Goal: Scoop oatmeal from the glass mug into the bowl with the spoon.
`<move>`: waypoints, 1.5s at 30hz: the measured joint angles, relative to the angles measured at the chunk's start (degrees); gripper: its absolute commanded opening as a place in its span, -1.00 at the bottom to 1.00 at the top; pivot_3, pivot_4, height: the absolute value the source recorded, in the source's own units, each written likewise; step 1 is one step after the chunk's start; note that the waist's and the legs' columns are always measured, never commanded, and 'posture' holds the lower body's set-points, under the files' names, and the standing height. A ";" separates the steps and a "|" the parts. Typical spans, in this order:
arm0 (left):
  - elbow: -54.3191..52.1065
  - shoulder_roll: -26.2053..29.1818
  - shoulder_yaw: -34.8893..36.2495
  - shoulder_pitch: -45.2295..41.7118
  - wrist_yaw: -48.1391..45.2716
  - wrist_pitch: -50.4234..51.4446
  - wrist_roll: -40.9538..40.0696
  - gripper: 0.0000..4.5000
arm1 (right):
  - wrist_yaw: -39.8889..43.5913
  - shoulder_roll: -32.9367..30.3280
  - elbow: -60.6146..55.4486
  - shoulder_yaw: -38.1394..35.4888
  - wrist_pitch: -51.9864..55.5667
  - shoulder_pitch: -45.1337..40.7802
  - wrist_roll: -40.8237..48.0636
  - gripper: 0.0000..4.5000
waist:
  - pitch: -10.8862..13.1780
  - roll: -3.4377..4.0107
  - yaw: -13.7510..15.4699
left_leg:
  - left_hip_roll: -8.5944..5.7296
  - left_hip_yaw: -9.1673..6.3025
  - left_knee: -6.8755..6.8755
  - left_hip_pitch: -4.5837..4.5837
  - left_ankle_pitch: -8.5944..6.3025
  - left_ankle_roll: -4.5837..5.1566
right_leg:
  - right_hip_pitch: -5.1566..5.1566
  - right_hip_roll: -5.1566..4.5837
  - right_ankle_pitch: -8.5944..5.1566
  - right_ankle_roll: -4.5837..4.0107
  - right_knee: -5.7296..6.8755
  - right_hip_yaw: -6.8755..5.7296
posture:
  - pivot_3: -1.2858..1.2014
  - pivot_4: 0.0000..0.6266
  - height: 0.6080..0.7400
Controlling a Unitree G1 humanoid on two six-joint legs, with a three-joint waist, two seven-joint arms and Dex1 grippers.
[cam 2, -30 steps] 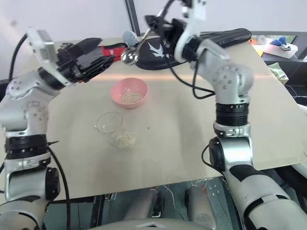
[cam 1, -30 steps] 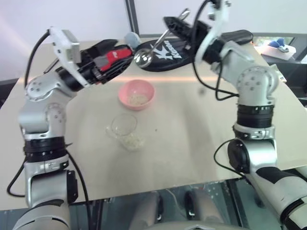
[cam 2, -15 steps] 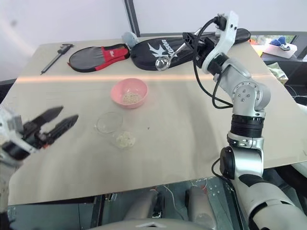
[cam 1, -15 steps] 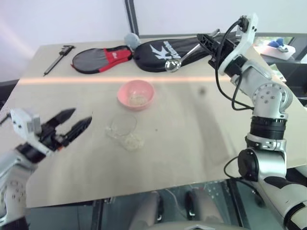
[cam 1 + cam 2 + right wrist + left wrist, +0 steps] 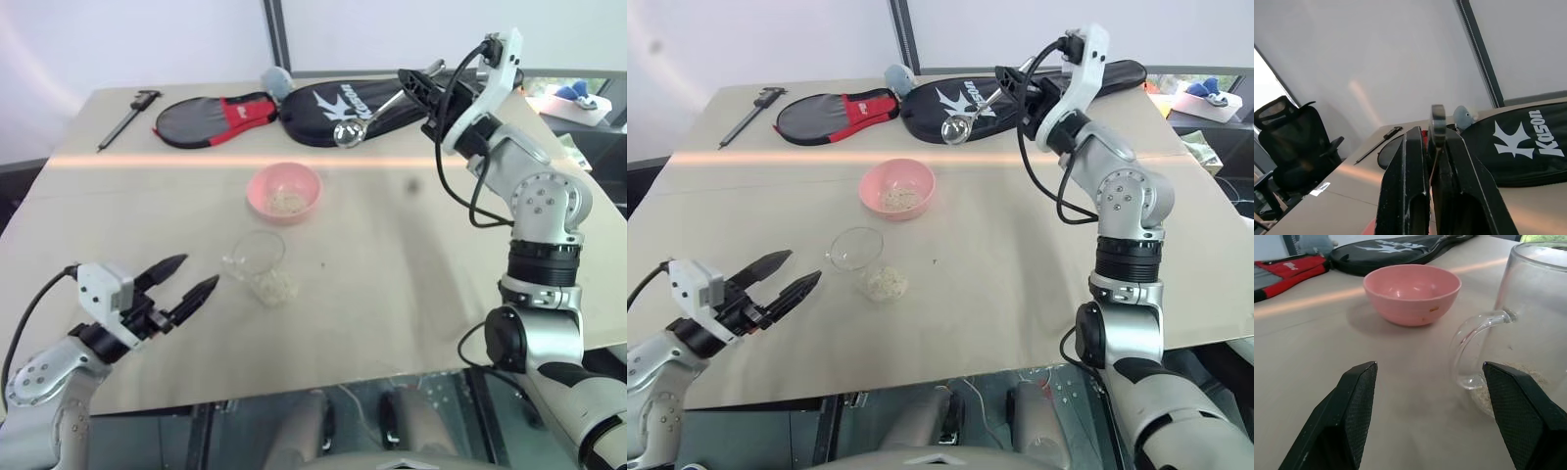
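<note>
Glass mug standing upright near pink bowl, rigid, slick and breakable, best pinched at its handle by wide-open left gripper, with right gripper clamped on light steel spoon.

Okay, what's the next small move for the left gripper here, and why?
Probably ease the left gripper forward to close on the glass mug at its handle side. Its jaws stand open, level with the table and short of the mug, whose handle faces them in the left wrist view. The right gripper holds the spoon aloft, so steadying the mug likely comes before scooping.
</note>
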 measured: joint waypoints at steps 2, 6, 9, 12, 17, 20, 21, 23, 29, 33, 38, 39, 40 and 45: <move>0.09 -0.40 -1.31 -0.77 0.68 -0.37 0.55 0.58 | 0.00 -0.02 -0.61 0.04 0.02 0.13 0.02 -1.00 | 0.00 0.00 -0.01 | 0.00 0.00 0.00 -0.01 0.00 0.00 | -0.01 0.00 0.00 0.00 0.00 0.00 | 0.03 -0.52 1.00; 1.68 -0.46 -3.82 -2.76 1.85 -2.03 2.59 0.58 | -0.09 -0.09 -1.56 0.05 0.04 0.27 0.25 -1.00 | 0.00 0.00 -0.03 | 0.00 0.00 0.00 -0.01 0.00 0.00 | -0.01 0.01 0.00 0.00 0.00 0.00 | 0.03 -0.52 1.00; 2.82 -0.47 -5.62 -4.01 2.31 -3.42 4.33 0.58 | -0.19 -0.13 -1.88 0.05 0.05 0.28 0.38 -1.00 | 0.00 0.00 -0.08 | 0.00 0.00 0.00 0.00 0.00 0.00 | -0.01 0.01 0.00 0.00 0.00 0.00 | 0.03 -0.52 1.00; 4.11 -1.05 -6.71 -5.33 3.75 -3.92 5.15 0.35 | -0.33 -0.25 -2.06 0.04 0.12 0.37 0.47 -1.00 | 0.00 0.00 -0.09 | 0.00 0.00 0.00 -0.01 0.00 0.00 | -0.01 0.01 0.00 0.00 0.00 0.00 | 0.03 -0.52 1.00; 4.32 -2.56 -7.64 -5.48 5.32 -4.75 5.75 -0.28 | -0.89 -0.45 -2.62 0.02 0.32 1.36 0.56 -1.00 | 0.00 0.00 -0.10 | 0.00 0.00 0.00 -0.01 0.00 0.00 | -0.01 0.01 0.00 0.00 0.00 0.01 | 0.03 -0.52 1.00; 4.32 -3.62 -8.95 -5.41 6.76 -4.89 6.50 -0.28 | -1.12 -0.51 -2.95 0.01 0.75 1.59 0.77 -1.00 | 0.00 0.00 -0.10 | 0.00 0.00 0.00 -0.01 0.00 0.00 | -0.01 0.01 0.00 0.00 0.01 0.01 | 0.03 -0.52 1.00; 4.32 -3.83 -9.09 -5.43 7.24 -4.94 6.80 -0.28 | -1.23 -0.51 -3.16 0.01 0.84 1.59 0.88 -1.00 | 0.00 0.00 -0.10 | 0.00 0.00 0.00 -0.01 0.00 0.00 | -0.01 0.01 0.00 0.00 0.01 0.01 | 0.03 -0.52 1.00; 4.32 -4.22 -9.10 -5.45 8.18 -5.15 7.00 -0.40 | -1.36 -0.58 -3.23 0.00 0.87 1.59 0.98 -1.00 | 0.00 0.00 -0.11 | 0.00 0.00 0.00 -0.01 0.00 0.00 | -0.01 0.01 0.00 0.00 0.00 0.01 | 0.03 -0.52 1.00; 2.73 -6.24 -10.80 -6.30 9.66 -6.41 6.70 -0.98 | -1.47 -0.41 -3.26 0.11 1.16 1.80 1.14 -1.00 | -0.08 0.08 -0.03 | 0.00 0.01 0.00 0.03 0.00 0.00 | 0.02 0.00 0.00 0.00 0.01 0.01 | 0.03 -0.52 1.00; 2.94 -6.53 -10.95 -6.08 10.68 -6.44 6.70 -0.98 | -1.54 -0.74 -3.28 -0.02 1.27 2.12 1.19 -1.00 | -0.09 0.10 -0.06 | 0.00 0.01 0.00 0.03 0.00 0.01 | 0.02 0.01 0.00 0.00 0.02 0.02 | 0.03 -0.52 1.00; 3.34 -8.22 -11.15 -7.21 13.31 -5.44 6.00 -0.98 | -1.51 -1.06 -4.51 0.20 1.42 2.63 1.16 -1.00 | -0.09 0.11 0.11 | 0.00 0.00 0.00 0.02 0.00 0.01 | 0.02 0.01 0.00 0.00 0.01 0.00 | 0.03 -0.52 1.00; 3.53 -8.53 -11.07 -7.81 14.16 -4.99 5.94 -0.98 | -1.47 -1.12 -4.91 0.38 1.43 2.77 1.13 -1.00 | -0.09 0.10 0.18 | 0.00 -0.03 0.02 0.01 0.00 0.01 | 0.02 0.01 0.00 0.00 0.02 -0.03 | 0.03 -0.52 1.00; 4.03 -8.82 -10.95 -8.99 15.64 -4.37 5.92 -0.98 | -1.36 -1.33 -5.56 0.94 1.50 2.87 1.05 -1.00 | -0.09 0.10 0.23 | 0.00 -0.03 0.03 0.00 0.00 0.01 | 0.01 0.01 0.00 0.00 0.03 -0.03 | 0.03 -0.52 1.00; 5.89 -8.01 -8.73 -17.79 23.61 -2.55 7.43 -0.98 | -1.26 -1.14 -8.97 3.05 2.63 2.05 1.67 -1.00 | -0.09 0.09 0.05 | -0.02 -0.03 0.04 -0.05 0.00 0.01 | -0.01 0.02 0.00 0.01 0.00 -0.02 | 0.03 -0.52 1.00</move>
